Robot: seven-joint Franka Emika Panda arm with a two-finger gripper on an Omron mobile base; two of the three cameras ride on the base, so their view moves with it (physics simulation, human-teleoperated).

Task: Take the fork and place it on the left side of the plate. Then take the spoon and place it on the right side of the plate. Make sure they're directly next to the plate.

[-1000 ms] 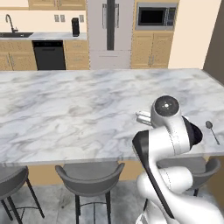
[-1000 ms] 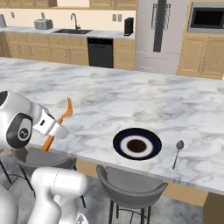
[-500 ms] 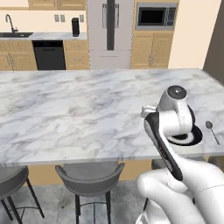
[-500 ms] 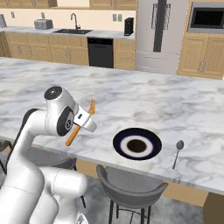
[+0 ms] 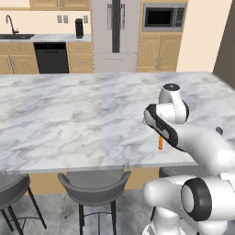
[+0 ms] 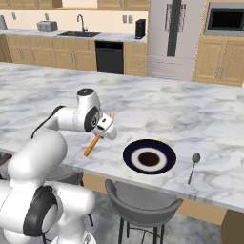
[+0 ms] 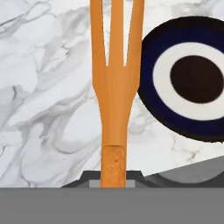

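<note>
gripper (image 6: 106, 127) is clamping the fork (image 6: 93, 144) by its handle, carrying it above the counter (image 6: 190, 114), just off the plate (image 6: 149, 157) at about 9 o'clock. the spoon (image 6: 193, 165) is lying at the plate's 3 o'clock, slightly apart. risks: fork is hanging tilted, so on release it may be rolling or skidding; lowering too close may be riding the tines onto the rim; too far leaves a gap.

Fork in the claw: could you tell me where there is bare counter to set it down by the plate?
Bare marble borders the plate on its left, under the held fork. The right is tighter: the spoon lies there.
</note>
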